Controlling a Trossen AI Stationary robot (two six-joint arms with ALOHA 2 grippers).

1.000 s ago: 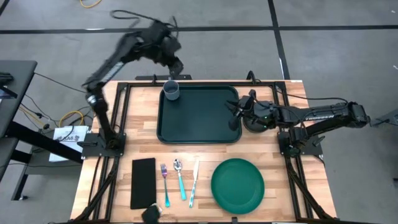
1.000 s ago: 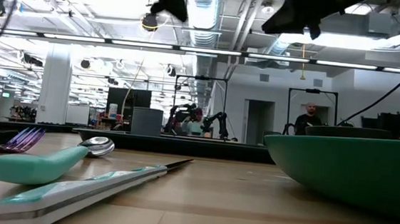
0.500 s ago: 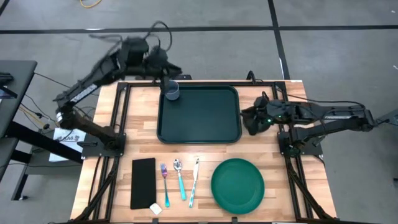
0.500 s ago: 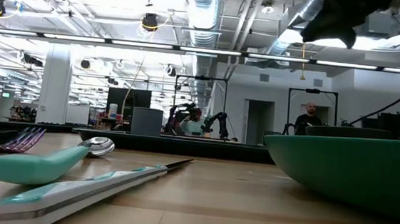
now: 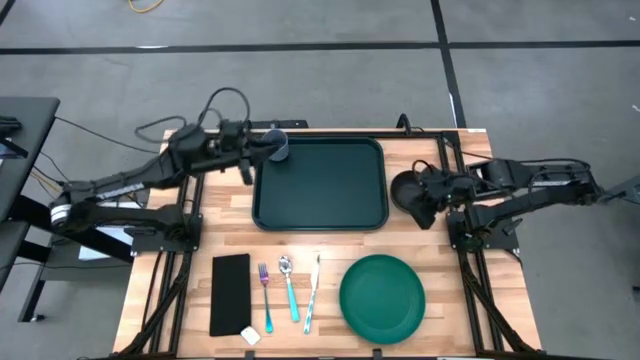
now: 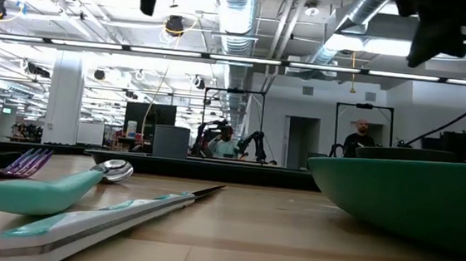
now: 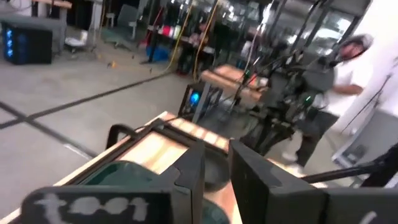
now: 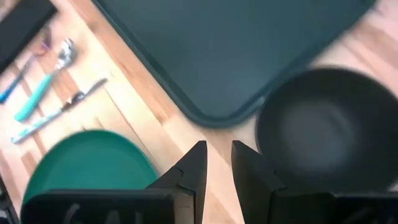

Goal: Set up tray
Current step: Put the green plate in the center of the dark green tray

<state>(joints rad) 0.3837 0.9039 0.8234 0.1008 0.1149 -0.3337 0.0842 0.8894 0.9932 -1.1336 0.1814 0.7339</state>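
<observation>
While the tray (image 5: 320,183) lies flat at the far middle of the wooden surface (image 5: 450,300), a grey cup (image 5: 277,147) stands in its 11 o'clock corner. At 3 o'clock, a black bowl (image 5: 408,187) sits just beside it. Both pincers look almost clenched and hold nothing: the left pincer (image 5: 245,160) by the cup, the right pincer (image 5: 428,207) over the bowl. At 5 o'clock lies a green plate (image 5: 382,298).

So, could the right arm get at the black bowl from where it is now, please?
Probably yes: the right claw hovers right by the bowl beside the tray, and nothing lies between them.
</observation>
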